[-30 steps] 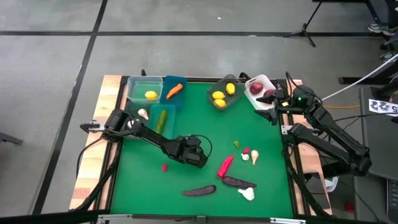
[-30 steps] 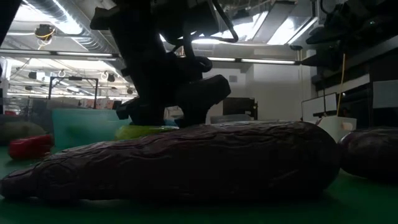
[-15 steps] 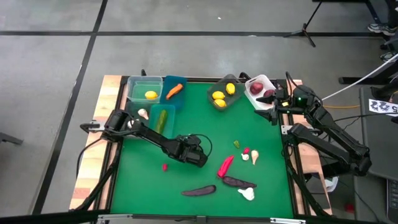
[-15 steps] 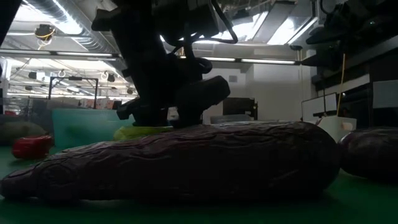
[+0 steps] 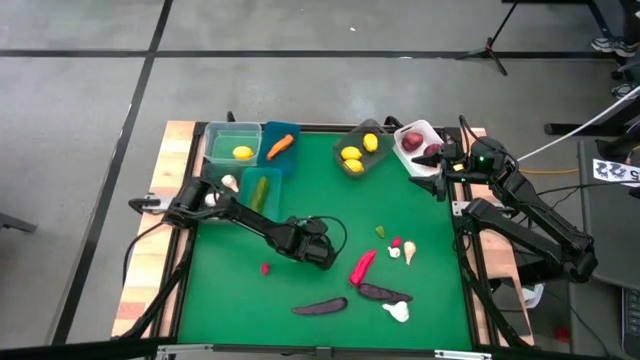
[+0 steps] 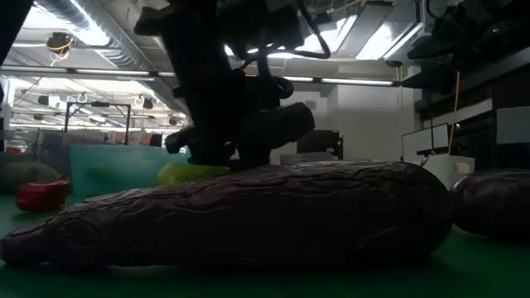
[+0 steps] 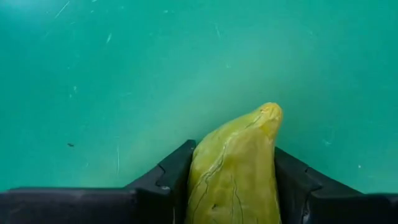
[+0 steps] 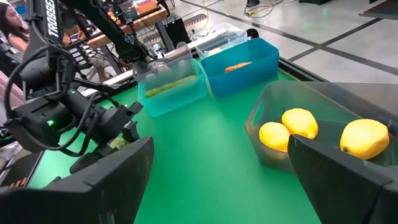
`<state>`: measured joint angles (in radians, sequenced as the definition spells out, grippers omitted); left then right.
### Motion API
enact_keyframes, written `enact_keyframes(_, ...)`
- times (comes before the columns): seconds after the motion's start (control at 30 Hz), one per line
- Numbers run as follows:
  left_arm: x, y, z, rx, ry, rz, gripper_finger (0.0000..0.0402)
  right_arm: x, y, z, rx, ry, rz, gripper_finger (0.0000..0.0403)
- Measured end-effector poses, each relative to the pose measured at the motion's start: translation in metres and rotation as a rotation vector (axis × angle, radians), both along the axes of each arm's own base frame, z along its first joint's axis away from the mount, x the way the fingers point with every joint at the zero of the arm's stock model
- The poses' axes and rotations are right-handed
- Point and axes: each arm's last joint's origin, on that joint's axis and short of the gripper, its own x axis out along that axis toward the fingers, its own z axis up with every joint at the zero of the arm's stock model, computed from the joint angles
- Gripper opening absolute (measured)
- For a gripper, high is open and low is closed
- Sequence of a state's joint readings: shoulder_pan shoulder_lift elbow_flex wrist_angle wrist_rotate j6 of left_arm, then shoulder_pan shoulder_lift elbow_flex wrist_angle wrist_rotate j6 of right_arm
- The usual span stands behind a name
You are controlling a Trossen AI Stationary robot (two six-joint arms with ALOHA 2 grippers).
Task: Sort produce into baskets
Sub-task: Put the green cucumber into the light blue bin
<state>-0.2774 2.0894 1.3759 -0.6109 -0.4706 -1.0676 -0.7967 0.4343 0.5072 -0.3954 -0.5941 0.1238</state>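
Produce lies scattered over my green desk point(image 5: 300, 200), and my left tool point(image 5: 318, 250) is down near the desk's middle with its fingers point(image 7: 168, 186) pressed against both sides of a yellow-green piece point(image 7: 235, 168) that tapers to a point; I cannot tell which vegetable it is. My right tool point(image 5: 440, 180) waits with its fingers spread wide and holding nothing, at the desk's far right edge beside the white basket point(image 5: 416, 140), which has dark red pieces in it. I see three lemons point(image 5: 352, 155) in the grey basket point(image 5: 360, 150), a carrot point(image 5: 281, 145) in the blue basket point(image 5: 280, 135), a cucumber point(image 5: 261, 193) in the teal basket point(image 5: 262, 190), and one lemon in the clear green basket point(image 5: 232, 140). Two eggplants point(image 5: 320, 306), a red-pink pepper point(image 5: 362, 266) and a garlic bulb point(image 5: 397, 312) lie loose on the near side of the desk.
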Motion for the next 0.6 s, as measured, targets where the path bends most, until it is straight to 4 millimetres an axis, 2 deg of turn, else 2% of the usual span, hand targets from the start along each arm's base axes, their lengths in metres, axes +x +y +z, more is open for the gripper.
enact_keyframes(0.17, 0.011, 0.003, 0.023, 0.044, 0.041, -0.073, 0.0144, 0.0, 0.0, 0.0, 0.0, 0.0, 0.0, 0.0369)
enact_keyframes(0.3, 0.012, 0.015, 0.046, 0.1, 0.084, -0.092, 0.0147, 0.0, 0.0, 0.0, 0.001, 0.0, -0.001, 0.0369)
enact_keyframes(0.43, -0.007, 0.037, 0.083, 0.199, 0.118, -0.02, 0.0149, 0.0, 0.0, -0.001, 0.006, 0.005, 0.0, 0.0369)
enact_keyframes(0.6, -0.049, 0.063, 0.135, 0.431, 0.106, 0.169, 0.015, 0.0, 0.0, -0.001, 0.007, 0.005, -0.002, 0.0369)
